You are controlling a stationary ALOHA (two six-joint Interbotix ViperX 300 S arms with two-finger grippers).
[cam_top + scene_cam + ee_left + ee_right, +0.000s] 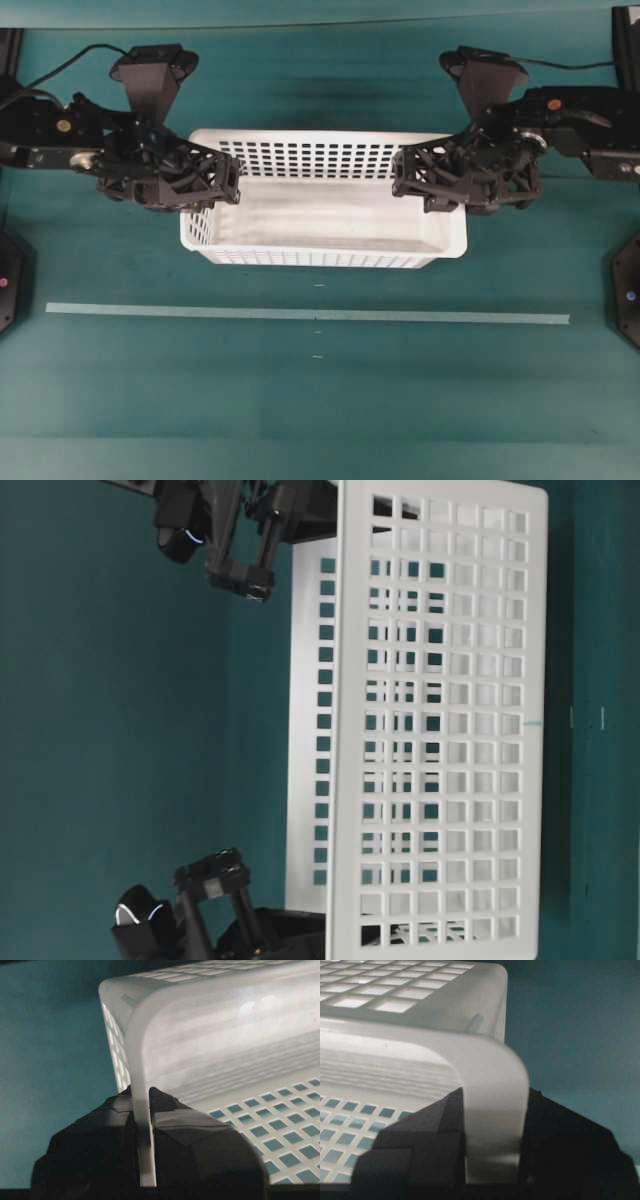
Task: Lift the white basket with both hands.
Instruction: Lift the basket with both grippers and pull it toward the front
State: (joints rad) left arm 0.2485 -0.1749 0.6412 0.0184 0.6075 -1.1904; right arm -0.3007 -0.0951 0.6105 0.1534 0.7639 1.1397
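A teal desk (320,400) fills the overhead view, with a broad open stretch in front of the work area crossed by a thin pale tape line (300,314) running left to right. The white basket (330,215) sits toward the back middle of the desk, its long sides running left to right, well apart from the tape line and with bare teal surface on all four sides. Its slotted far wall shows above the pale solid floor, and the rounded rim runs unbroken round the top. In the table-level view, which is turned on its side, teal shows between the basket's base and the desk, though how far it is raised cannot be told. The left pincer (228,183) is at the basket's left short end; the left wrist view shows its two black fingers (190,1130) clamped on the thin rim, one inside and one outside the wall. The right pincer (405,178) is at the right short end, and the right wrist view shows its fingers (435,1125) clamped likewise on the curved rim beside the corner. The two arms reach in from opposite sides, leaving the basket's long front edge unobstructed.
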